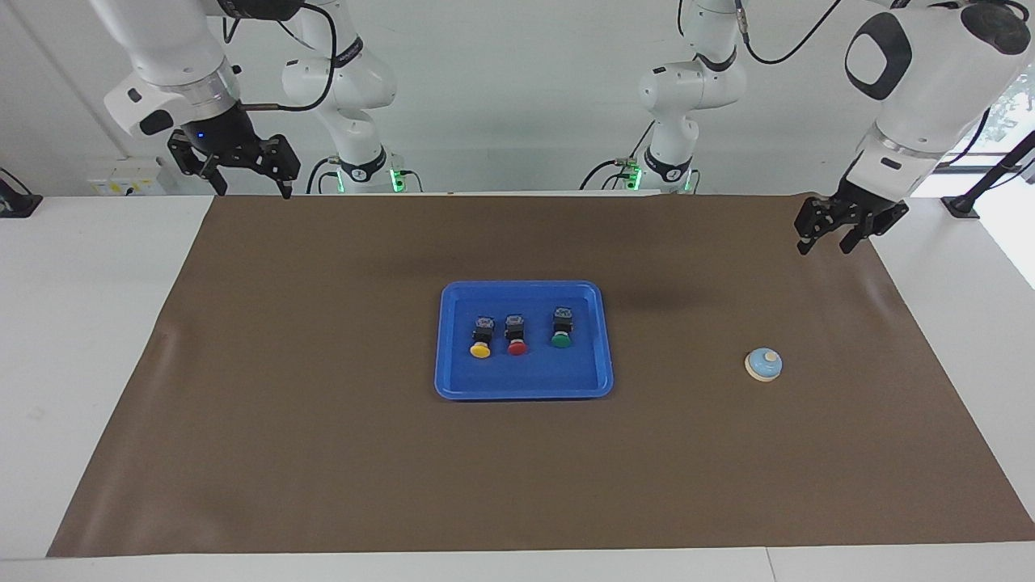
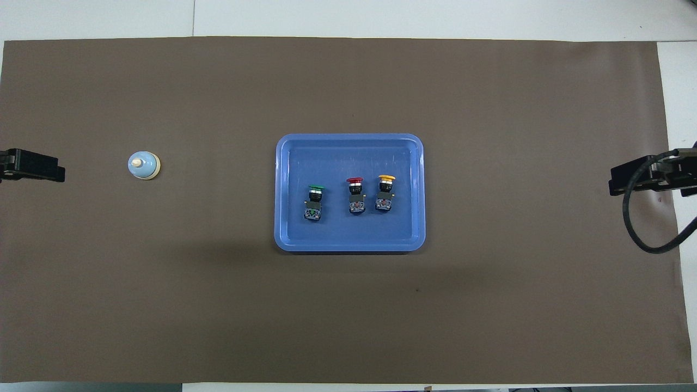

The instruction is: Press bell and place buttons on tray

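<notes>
The left gripper point(image 1: 837, 228) is seen raised over the mat's edge at the left arm's end of the table, its fingers spread apart and holding nothing; the right gripper point(image 1: 242, 166) is raised over the mat's edge at the right arm's end, its fingers likewise spread and empty; both arms are held back, well apart from everything on the table. No brand, label or legible writing can be made out on any item; small markings on the arm joints are too small to be read. A brown mat point(image 1: 323, 420) is laid over most of a white table point(image 1: 81, 339), whose bare surface is left showing at both ends and along the edges; a pale wall is seen at the robots' side, and green lights are lit at the arm bases. At the middle of the mat a blue tray point(image 1: 453, 380) is set flat; inside it three buttons are laid in a row on their sides, caps pointing away from the robots: the green button point(image 1: 562, 327) toward the left arm's end, the red button point(image 1: 516, 335) in the middle, the yellow button point(image 1: 482, 337) just beside it toward the right arm's end. The bell point(image 1: 763, 364) is stood upright on the mat, well apart from the tray, toward the left arm's end.
</notes>
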`<action>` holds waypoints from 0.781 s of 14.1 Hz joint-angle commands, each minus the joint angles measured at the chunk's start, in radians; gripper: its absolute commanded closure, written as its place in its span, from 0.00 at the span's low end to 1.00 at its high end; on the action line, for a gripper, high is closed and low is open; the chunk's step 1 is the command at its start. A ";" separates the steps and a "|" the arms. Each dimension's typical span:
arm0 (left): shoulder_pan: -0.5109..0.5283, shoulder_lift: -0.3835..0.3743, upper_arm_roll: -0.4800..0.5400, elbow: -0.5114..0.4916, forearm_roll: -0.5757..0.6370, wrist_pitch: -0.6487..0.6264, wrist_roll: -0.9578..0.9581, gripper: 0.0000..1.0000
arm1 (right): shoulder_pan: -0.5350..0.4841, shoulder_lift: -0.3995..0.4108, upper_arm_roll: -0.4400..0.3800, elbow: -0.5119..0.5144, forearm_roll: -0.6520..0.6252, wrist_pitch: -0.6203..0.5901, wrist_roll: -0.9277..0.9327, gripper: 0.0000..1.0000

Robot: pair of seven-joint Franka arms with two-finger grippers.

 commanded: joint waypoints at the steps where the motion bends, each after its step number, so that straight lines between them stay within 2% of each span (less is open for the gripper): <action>1: -0.009 0.002 -0.010 0.017 0.014 -0.029 -0.012 0.00 | -0.021 -0.021 0.007 -0.024 0.023 0.009 -0.027 0.00; 3: -0.009 0.045 -0.018 0.082 0.014 -0.095 -0.014 0.00 | -0.023 -0.021 0.007 -0.024 0.023 0.009 -0.027 0.00; 11: -0.039 0.036 -0.023 0.056 0.013 -0.106 -0.011 0.00 | -0.021 -0.021 0.007 -0.024 0.023 0.009 -0.027 0.00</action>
